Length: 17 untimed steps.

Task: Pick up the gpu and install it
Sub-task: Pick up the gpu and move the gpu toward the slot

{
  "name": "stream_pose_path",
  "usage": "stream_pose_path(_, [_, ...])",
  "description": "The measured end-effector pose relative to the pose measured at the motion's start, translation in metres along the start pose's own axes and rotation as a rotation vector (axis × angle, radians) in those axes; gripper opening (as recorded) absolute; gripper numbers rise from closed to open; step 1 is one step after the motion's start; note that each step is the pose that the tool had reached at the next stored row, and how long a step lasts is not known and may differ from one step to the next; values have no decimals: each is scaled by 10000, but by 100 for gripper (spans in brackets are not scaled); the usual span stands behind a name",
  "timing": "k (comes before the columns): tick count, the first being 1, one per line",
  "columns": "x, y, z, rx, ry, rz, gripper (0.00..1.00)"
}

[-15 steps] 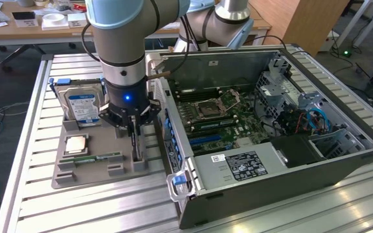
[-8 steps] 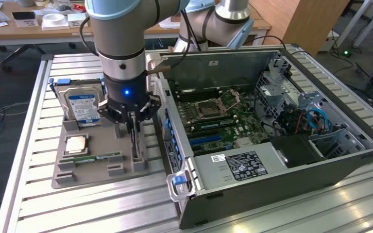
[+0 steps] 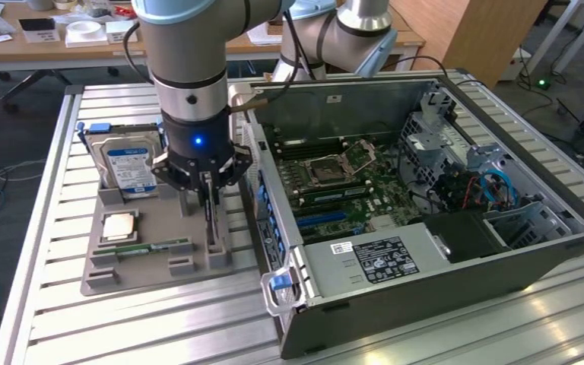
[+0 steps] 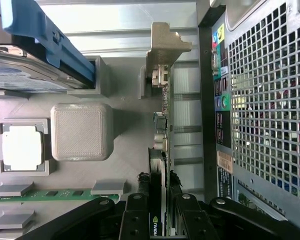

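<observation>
A slatted aluminium table [image 3: 119, 327] carries everything. On the exterior view's right stands the biggest thing, an open black computer case [image 3: 455, 296] lying on its side. Inside it are a green motherboard [image 3: 363, 190] with a bare processor socket [image 3: 338, 163], a labelled power supply [image 3: 373, 258] at the near end, and blue cables [image 3: 495, 186] in the drive bay. The wrist view sees the case's perforated rear panel [image 4: 265, 100].

The robot arm [image 3: 191, 61] reaches down just beside the case, over a grey printed tray [image 3: 145, 277] that lies flat on the table to the exterior view's left of the case. The tray holds four parts:
- A hard drive [image 3: 130, 167] with a blue-white label stands upright in its far slot, in a blue carrier [image 4: 50, 35].
- The gpu [image 3: 212, 228] stands on edge along the tray side nearest the case. Its silver end bracket [image 4: 165, 42] sits in a slotted grey block.
- A square processor chip [image 3: 119, 226] lies flat in a shallow pocket.
- A narrow green memory stick [image 3: 150, 248] lies between small blocks near the tray's front.

A square grey block [image 4: 81, 131] rises from the tray between the chip pocket and the gpu.

The gripper [image 4: 160, 180] straddles the gpu, its black fingers [image 4: 142, 200] pressed to both faces of the card. The card sits in the tray.
</observation>
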State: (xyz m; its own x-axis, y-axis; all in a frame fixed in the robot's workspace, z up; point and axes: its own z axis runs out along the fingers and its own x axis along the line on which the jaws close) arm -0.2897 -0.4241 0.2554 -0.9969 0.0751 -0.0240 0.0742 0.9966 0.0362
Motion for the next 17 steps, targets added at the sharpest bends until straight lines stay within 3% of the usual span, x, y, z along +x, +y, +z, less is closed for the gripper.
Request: stream_pose_path(17, [-3, 4, -124, 0, -1, 0, 26])
